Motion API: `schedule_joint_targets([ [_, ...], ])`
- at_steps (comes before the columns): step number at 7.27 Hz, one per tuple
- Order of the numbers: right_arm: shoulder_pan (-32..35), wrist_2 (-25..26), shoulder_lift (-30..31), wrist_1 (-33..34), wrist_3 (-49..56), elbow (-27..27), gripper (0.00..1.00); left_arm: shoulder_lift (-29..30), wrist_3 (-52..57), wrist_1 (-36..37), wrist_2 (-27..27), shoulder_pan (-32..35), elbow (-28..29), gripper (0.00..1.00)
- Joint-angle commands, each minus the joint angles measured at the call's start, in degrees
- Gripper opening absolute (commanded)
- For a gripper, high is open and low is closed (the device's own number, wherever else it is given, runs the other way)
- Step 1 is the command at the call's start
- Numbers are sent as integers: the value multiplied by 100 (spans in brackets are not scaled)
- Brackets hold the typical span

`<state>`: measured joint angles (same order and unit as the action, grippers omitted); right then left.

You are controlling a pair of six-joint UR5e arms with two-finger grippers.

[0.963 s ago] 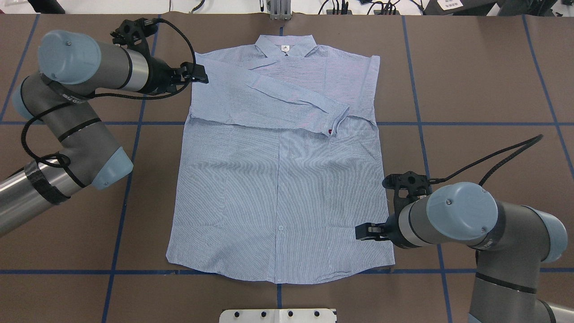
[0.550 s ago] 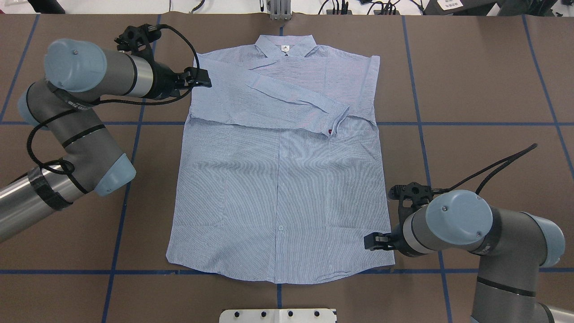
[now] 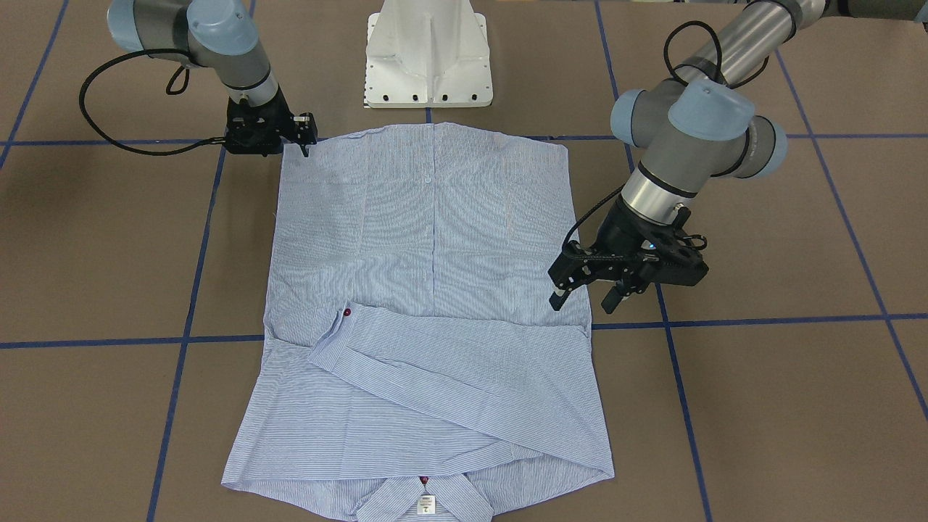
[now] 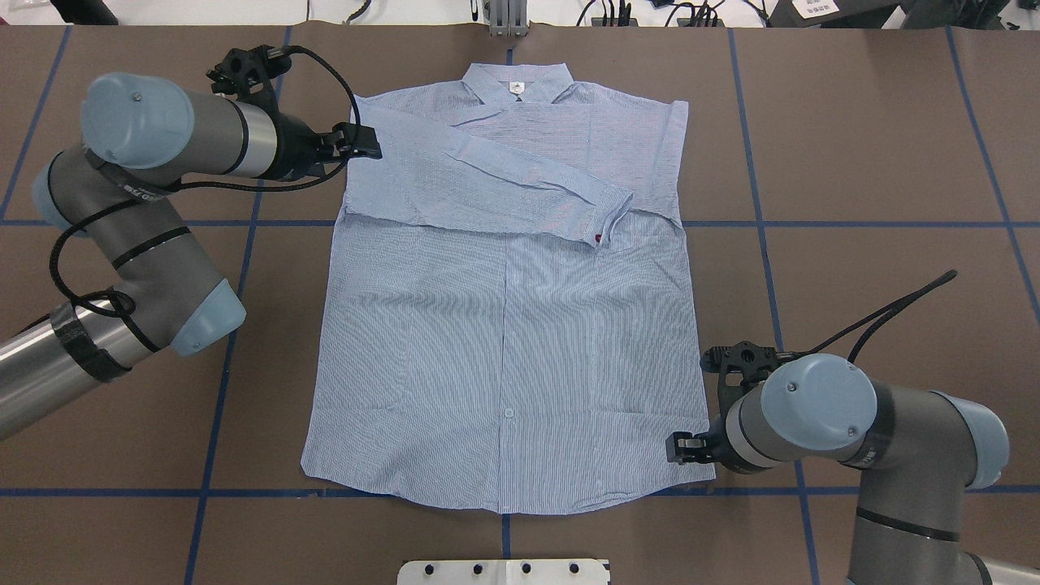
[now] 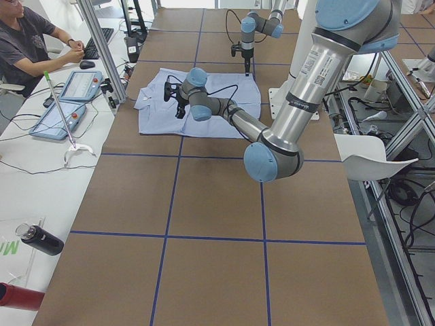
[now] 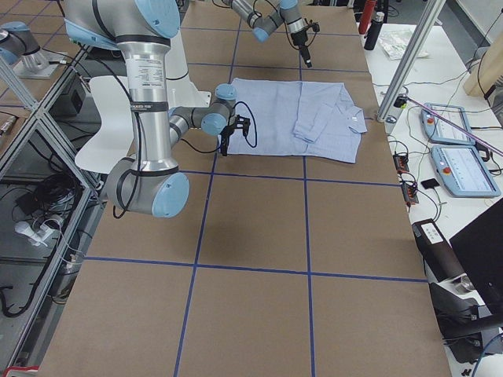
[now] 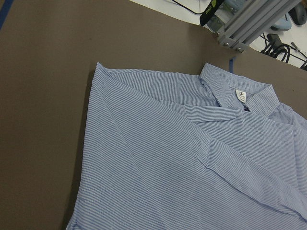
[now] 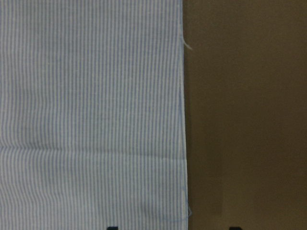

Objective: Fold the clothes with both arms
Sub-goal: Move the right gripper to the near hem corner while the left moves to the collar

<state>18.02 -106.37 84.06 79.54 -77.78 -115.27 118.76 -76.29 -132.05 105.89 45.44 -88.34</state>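
Both grippers stand with their jaws spread wide and hold nothing. The left gripper [image 3: 581,301] hangs at the side edge of the shirt [image 4: 504,341], up by the shoulder on the robot's left, where the folded sleeve begins. Its two fingers point down at the cloth, and from the front it looks to be clear of the fabric, one finger over the shirt and the other over bare table. Its wrist camera looks across that shoulder to the collar [image 7: 237,91] and the white label [image 7: 240,97].

The right gripper [image 4: 674,448] sits low at the opposite corner, by the hem on the robot's right. In its wrist view the two dark fingertips [image 8: 112,227] straddle the straight side edge of the shirt, one above the striped cloth and one above the table. I cannot tell whether they touch the fabric.

The shirt lies spread flat in the middle of the brown table [image 4: 853,162], hem toward the robot's white base [image 3: 429,54] and collar away from it. One long sleeve [image 4: 487,183] is folded slantwise across the chest, and its cuff [image 4: 611,213] ends near the far side seam, with a dark red button [image 4: 599,238] showing at the tip. A pale button [image 4: 509,413] shows on the centre line lower down. Blue tape lines [image 4: 764,223] cross the table and run under the shirt.

At the left end of the room a person [image 5: 27,41] sits at a white bench beside the table.
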Motion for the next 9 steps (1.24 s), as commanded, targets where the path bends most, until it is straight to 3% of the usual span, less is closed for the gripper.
schedule_joint_targets([
  [1, -106, 2, 6, 0, -1, 13, 62, -2, 9, 4, 2, -9, 9, 99],
  [4, -106, -7, 6, 0, -1, 13, 56, -2, 9, 4, 2, -18, 9, 99],
  [9, -106, -174, 32, 9, -1, 13, 55, 16, 27, 4, 2, -18, 9, 99],
])
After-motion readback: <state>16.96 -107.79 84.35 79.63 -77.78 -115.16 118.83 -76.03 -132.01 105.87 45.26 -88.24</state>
